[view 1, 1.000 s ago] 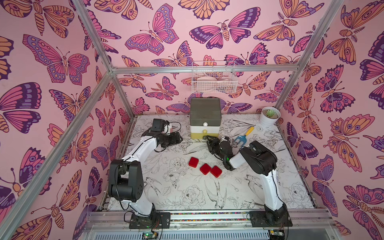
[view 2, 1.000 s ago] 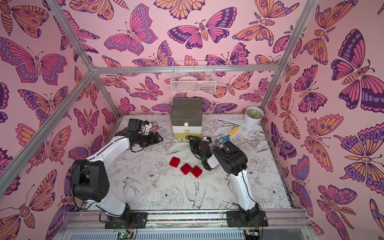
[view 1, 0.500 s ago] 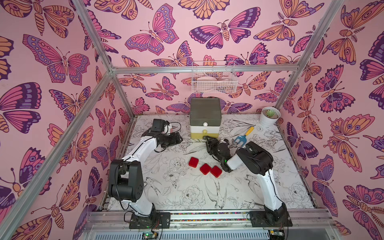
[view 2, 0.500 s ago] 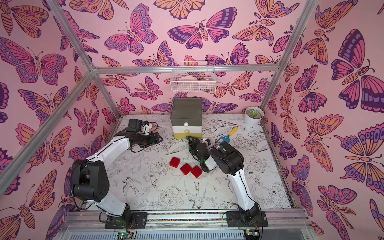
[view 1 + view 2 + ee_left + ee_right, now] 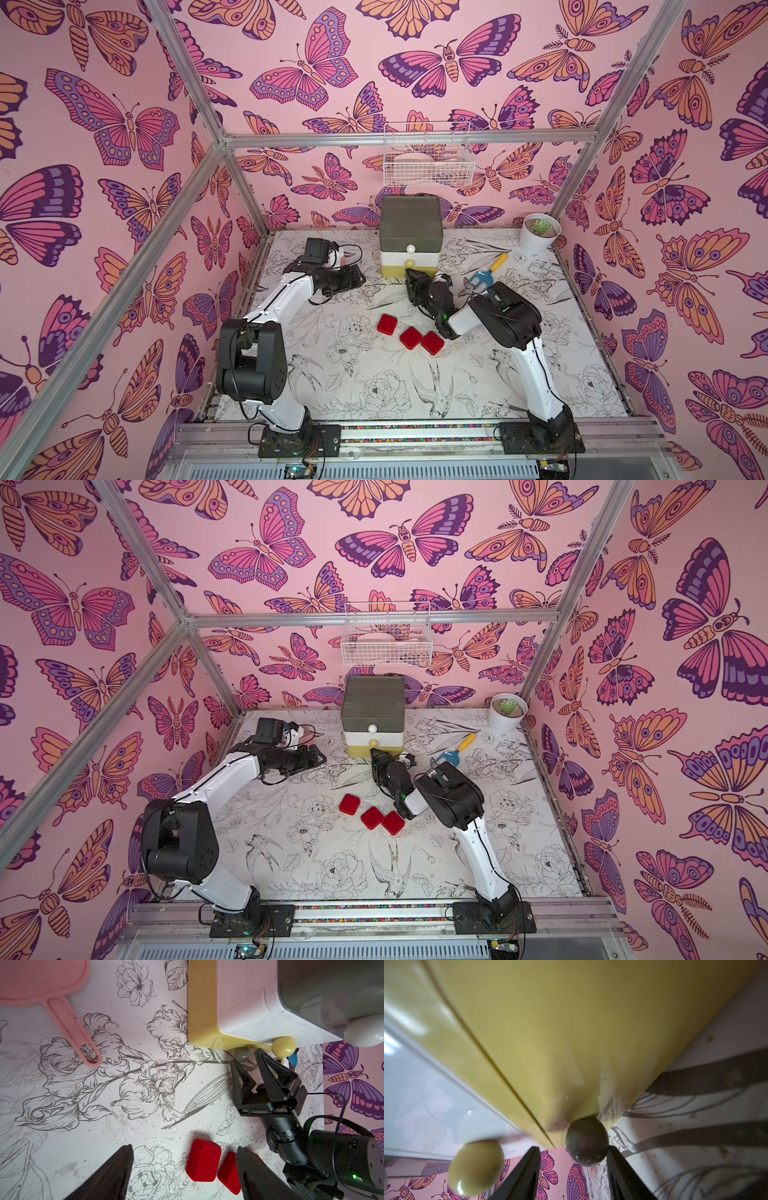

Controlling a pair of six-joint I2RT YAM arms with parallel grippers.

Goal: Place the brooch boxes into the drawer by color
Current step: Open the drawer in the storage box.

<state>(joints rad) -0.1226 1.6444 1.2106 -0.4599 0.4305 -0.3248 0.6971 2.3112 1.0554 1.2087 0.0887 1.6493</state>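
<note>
Right gripper (image 5: 246,1057) advanced low to drawer (image 5: 409,224) grey knob (image 5: 586,1140), fingers (image 5: 529,1167) parted astride it; left gripper (image 5: 184,1147) agape, empty.

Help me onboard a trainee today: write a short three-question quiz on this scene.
1. How many red brooch boxes lie on the table?
2. True or false: the left claw grips a box.
3. Which knob of the drawer is the open right claw lined up on? A white, B yellow, C grey.
Key: 1 three; 2 false, it is open and empty; 3 C, the grey knob.
</note>
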